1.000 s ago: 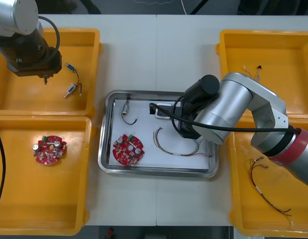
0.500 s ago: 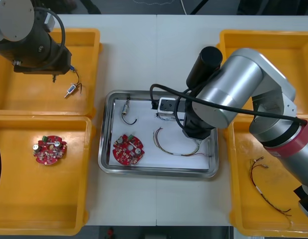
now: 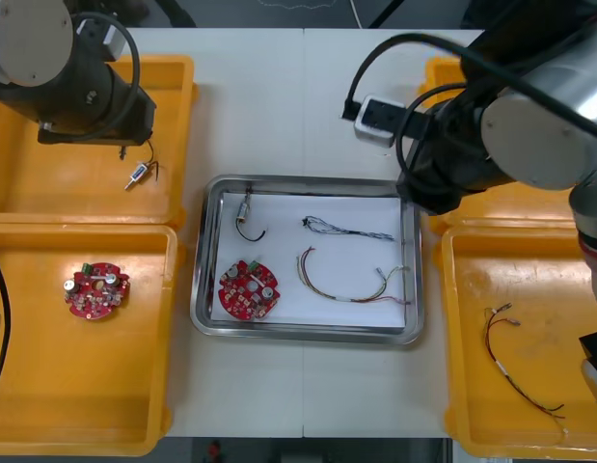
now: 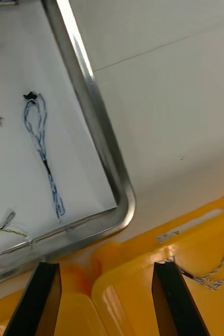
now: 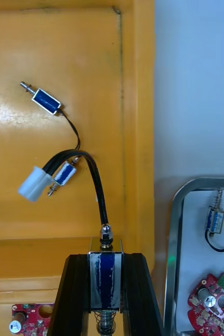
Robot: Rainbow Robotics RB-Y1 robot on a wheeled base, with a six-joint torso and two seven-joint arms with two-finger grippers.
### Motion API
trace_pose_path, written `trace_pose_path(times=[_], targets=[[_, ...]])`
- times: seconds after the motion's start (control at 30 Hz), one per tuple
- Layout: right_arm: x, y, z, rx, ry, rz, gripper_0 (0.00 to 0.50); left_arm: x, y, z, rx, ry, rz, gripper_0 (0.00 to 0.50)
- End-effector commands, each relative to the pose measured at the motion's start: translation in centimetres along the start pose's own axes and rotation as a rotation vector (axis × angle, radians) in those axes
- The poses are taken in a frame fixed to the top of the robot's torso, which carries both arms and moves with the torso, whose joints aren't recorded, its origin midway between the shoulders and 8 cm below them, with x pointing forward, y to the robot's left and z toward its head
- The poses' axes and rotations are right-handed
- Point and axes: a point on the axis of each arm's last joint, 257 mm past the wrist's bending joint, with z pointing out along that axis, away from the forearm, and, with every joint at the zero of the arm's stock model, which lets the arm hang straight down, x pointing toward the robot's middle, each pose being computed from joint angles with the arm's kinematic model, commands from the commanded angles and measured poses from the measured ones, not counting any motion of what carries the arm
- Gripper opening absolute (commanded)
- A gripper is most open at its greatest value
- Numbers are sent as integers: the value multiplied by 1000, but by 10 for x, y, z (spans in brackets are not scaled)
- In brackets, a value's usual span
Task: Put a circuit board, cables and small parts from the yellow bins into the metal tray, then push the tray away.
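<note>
1. Left gripper (image 5: pixel 106 262): fingers clamped on a small metal part (image 5: pixel 106 286), above the far left yellow bin (image 5: pixel 49 63).
2. Right gripper (image 4: pixel 106 268): fingers stood wide apart, empty, over the right yellow bins (image 4: pixel 195 247), just beside the tray's corner.
3. Metal tray (image 3: pixel 203 289): held a circuit board (image 3: pixel 248 289), a blue-and-white cable (image 3: pixel 348 230) and a red-and-yellow cable (image 3: pixel 351 285).

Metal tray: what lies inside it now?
The tray holds a circuit board, a small metal part, a blue and white cable and a red and yellow cable. In the front view the right arm covers its far right corner.
</note>
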Motion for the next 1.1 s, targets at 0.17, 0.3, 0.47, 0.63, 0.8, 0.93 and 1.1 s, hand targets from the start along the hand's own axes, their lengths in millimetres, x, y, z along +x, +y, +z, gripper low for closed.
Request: trace_pose_path(times=[0.17,0.3,0.47,0.63,0.8,0.93,1.1], targets=[[52,-49,-37,119,-17,256,500,19,-72,-4,71,-18,34,0],[82,-53,-47,132,-9,399,500,34,-106,-3,101,-5,60,0],[116,-55,-57,122,1,562,500,57,-142,4,116,38,74,0],[157,-57,-68,123,16,743,500,76,-166,24,109,71,105,0],[193,-53,-74,160,58,873,500,80,-184,46,108,57,123,0],[223,-41,-74,177,106,995,500,83,-197,61,120,49,131,0],[250,-15,-66,151,170,1121,500,90,-207,79,115,49,147,0]])
